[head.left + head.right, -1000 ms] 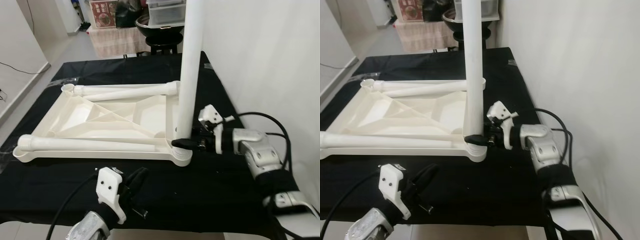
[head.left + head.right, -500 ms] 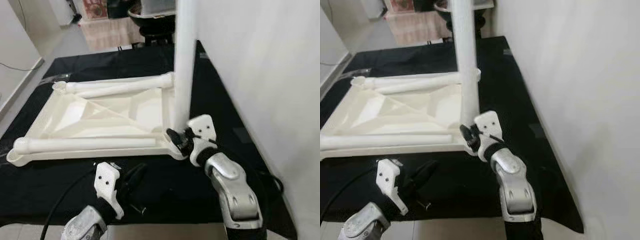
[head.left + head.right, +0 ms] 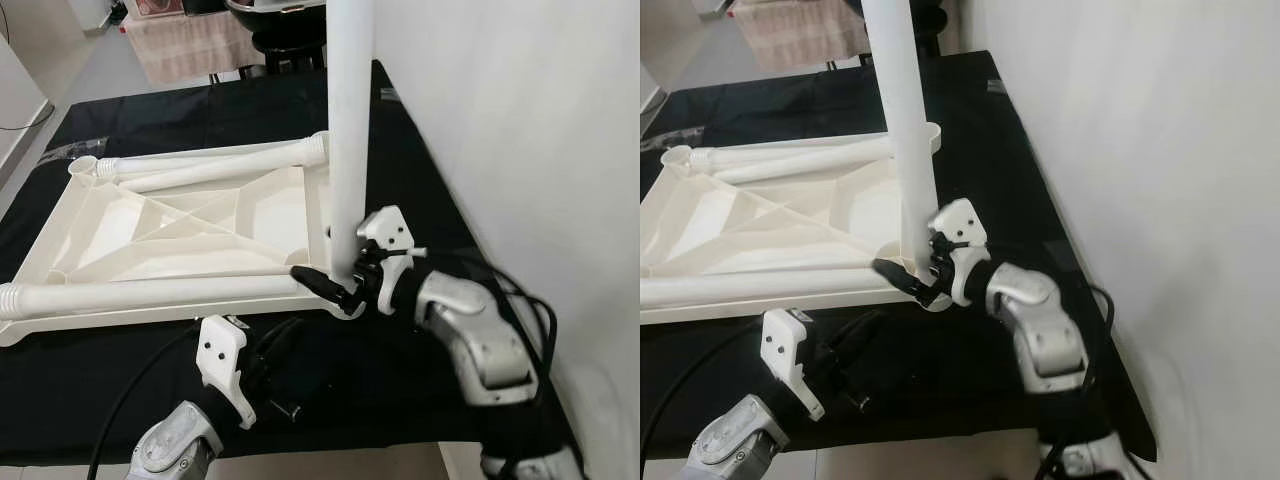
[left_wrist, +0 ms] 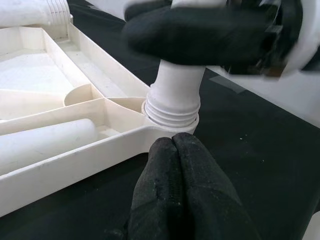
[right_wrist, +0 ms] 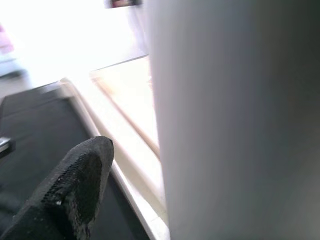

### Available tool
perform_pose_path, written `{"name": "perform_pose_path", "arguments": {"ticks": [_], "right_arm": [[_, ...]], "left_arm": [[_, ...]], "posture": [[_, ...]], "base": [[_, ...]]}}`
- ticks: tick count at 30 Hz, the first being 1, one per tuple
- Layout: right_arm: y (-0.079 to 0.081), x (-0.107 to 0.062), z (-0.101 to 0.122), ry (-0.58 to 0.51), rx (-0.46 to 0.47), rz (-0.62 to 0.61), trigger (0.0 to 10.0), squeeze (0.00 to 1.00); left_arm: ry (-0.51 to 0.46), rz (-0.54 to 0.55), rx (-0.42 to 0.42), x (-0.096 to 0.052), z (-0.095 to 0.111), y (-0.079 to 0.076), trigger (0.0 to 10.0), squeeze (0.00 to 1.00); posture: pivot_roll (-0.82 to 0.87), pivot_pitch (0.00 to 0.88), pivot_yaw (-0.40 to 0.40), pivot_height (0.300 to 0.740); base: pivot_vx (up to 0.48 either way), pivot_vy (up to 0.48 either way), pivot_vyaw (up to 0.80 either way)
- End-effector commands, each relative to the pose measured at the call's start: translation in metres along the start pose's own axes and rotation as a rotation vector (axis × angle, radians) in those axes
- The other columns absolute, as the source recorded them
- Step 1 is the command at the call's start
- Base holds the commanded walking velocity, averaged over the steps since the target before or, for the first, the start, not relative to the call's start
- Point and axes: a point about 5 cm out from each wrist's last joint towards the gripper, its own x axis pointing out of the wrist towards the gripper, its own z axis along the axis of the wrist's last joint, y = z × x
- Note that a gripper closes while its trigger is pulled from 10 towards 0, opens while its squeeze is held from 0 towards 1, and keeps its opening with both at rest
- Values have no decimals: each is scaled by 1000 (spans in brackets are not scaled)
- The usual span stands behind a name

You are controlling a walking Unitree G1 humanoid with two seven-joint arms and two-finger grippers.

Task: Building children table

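A white children's table top [image 3: 120,235] lies upside down on a black cloth. One white leg [image 3: 350,120] stands upright in its near right corner socket. Three more legs lie on it, one along the near edge [image 3: 150,292] and two along the far edge [image 3: 210,165]. My right gripper [image 3: 330,278] is open around the upright leg's base, with one finger [image 5: 75,185] crossing in front and a gap between it and the leg [image 5: 235,125]. My left gripper [image 4: 172,150] is shut and empty, low on the cloth and pointing at that socket.
The black cloth-covered table [image 3: 450,200] ends close to a white wall [image 3: 540,120] on the right. A dark stool and boxes [image 3: 280,15] stand beyond the far end. My right arm's cable [image 3: 520,300] loops over the cloth by the wall.
The camera has shifted. My right arm swung round the upright leg's base from the right to the front and back, and its finger now reaches left across the leg. The left gripper stayed shut.
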Motion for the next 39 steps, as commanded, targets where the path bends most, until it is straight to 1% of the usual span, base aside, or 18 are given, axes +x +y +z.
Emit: {"name": "perform_pose_path", "arguments": {"ticks": [1,6,7,17,21,23,25,26,27,28,29,30,31,32,36,37,38,39], "right_arm": [[0,1,-4,-2,10,112,10000,0],[-5,4,-5,23,40,245,10000,0],[-8,5,-6,23,67,279,0,0],[-13,3,-9,27,86,303,0,0],[-16,-6,-21,57,66,159,0,0],[-16,-6,-21,57,66,159,0,0],[-7,-6,-35,109,102,-34,0,0],[-7,-6,-35,109,102,-34,0,0],[0,-3,-44,138,136,-194,0,0],[15,-2,-58,191,203,-444,0,0],[37,0,-66,241,186,-538,0,0],[52,1,-68,262,166,-577,0,0],[52,1,-68,262,166,-577,0,0],[62,7,-66,269,80,-521,0,0],[54,11,-68,263,95,-516,0,0],[53,12,-70,267,106,-512,3765,0],[53,12,-70,267,106,-512,3765,0],[52,13,-71,274,113,-518,10000,0]], "left_arm": [[37,-9,-26,-3,-6,0,10000,0],[37,-12,-40,-3,-7,-1,10000,0],[38,-14,-45,-3,-8,-2,10000,0],[41,-17,-58,-6,-9,-4,10000,0],[38,-21,-63,-6,-9,-5,10000,0],[38,-21,-63,-6,-9,-5,10000,0],[39,-24,-63,-7,-9,-4,10000,0],[39,-24,-63,-7,-9,-4,10000,0],[40,-24,-63,-8,-9,-3,10000,0],[40,-24,-62,-8,-8,-2,10000,0],[41,-25,-61,-8,-8,0,10000,0],[41,-25,-60,-7,-7,1,10000,0],[41,-25,-60,-7,-7,1,10000,0],[43,-25,-61,-6,-8,3,10000,0],[43,-26,-63,-4,-8,5,10000,0],[42,-25,-63,-3,-8,6,10000,0],[42,-25,-63,-3,-8,6,10000,0],[42,-24,-62,-3,-8,6,10000,0]], "posture": [[-24,200,54,740],[-14,200,53,740],[-14,200,53,740],[-17,206,52,740],[-25,204,42,740],[-25,204,42,740],[-33,202,28,740],[-33,202,28,740],[-35,201,27,740],[-40,215,40,740],[-43,217,52,740],[-47,216,54,740],[-47,216,54,740],[-60,201,65,740],[-53,196,69,740],[-53,196,69,740],[-53,196,69,740],[-52,192,67,740]], "base": [[0,0,0],[0,0,0],[0,0,0],[0,0,0],[0,0,0],[0,0,0],[0,0,0],[0,0,0],[0,0,0],[0,0,0],[0,0,0],[0,0,0],[0,0,0],[0,0,0],[0,0,0],[0,0,0],[0,0,0],[0,0,0]]}}
